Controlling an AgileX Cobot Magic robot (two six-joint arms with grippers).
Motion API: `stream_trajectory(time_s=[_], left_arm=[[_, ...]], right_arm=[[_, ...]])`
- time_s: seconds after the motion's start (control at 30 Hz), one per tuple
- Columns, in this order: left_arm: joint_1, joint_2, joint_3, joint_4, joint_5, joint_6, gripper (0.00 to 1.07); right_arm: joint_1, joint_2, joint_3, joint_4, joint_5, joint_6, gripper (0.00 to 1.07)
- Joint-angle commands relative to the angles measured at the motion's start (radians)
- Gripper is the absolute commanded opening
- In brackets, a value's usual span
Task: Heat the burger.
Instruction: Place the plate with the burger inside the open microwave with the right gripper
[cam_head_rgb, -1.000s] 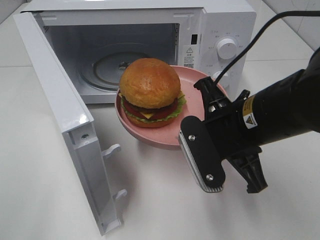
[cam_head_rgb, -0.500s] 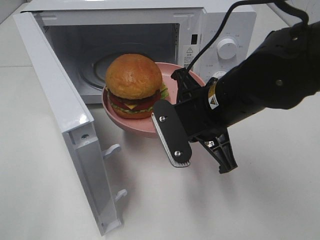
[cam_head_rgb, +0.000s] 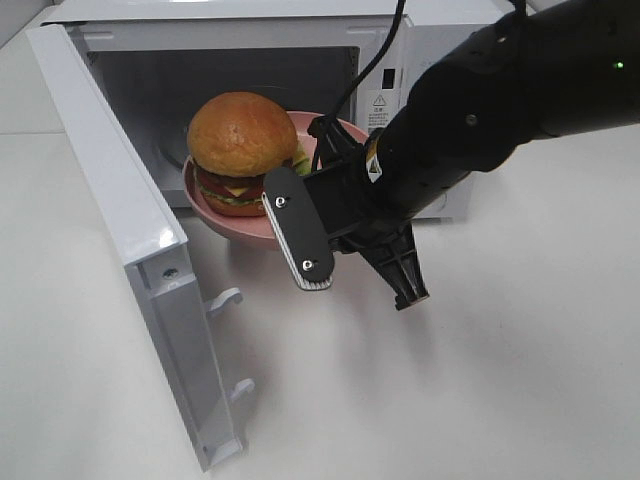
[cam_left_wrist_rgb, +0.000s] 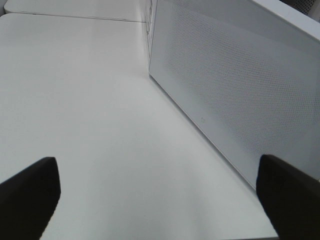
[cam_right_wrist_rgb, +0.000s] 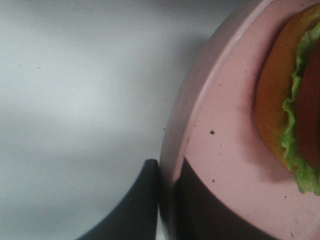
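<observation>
The burger, with its golden domed bun, dark patty, cheese and lettuce, sits on a pink plate held in the air at the mouth of the open microwave. My right gripper is shut on the plate's right rim. In the right wrist view its fingers pinch the pink rim, and the burger's edge shows lettuce. My left gripper is open with nothing between its fingertips, and it does not show in the exterior high view.
The microwave door swings out to the left, towards the table's front. The dark cavity lies behind the burger. A white perforated panel stands close to the left gripper. White tabletop lies around.
My right gripper has carried the plate and burger leftward and back, from in front of the control panel to the microwave's opening. The left gripper stays open.
</observation>
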Motion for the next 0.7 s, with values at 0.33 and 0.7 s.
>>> stream_trajectory(time_s=[0.33, 0.7], left_arm=[[0.002, -0.016, 0.002, -0.001, -0.013, 0.0, 1.0], [0.002, -0.016, 0.002, -0.001, -0.013, 0.0, 1.0]], right_arm=[[-0.002, 0.097, -0.169, 0.004, -0.006, -0.002, 0.0], [-0.002, 0.203, -0.318, 0.006, 0.032, 0.026, 0.0]])
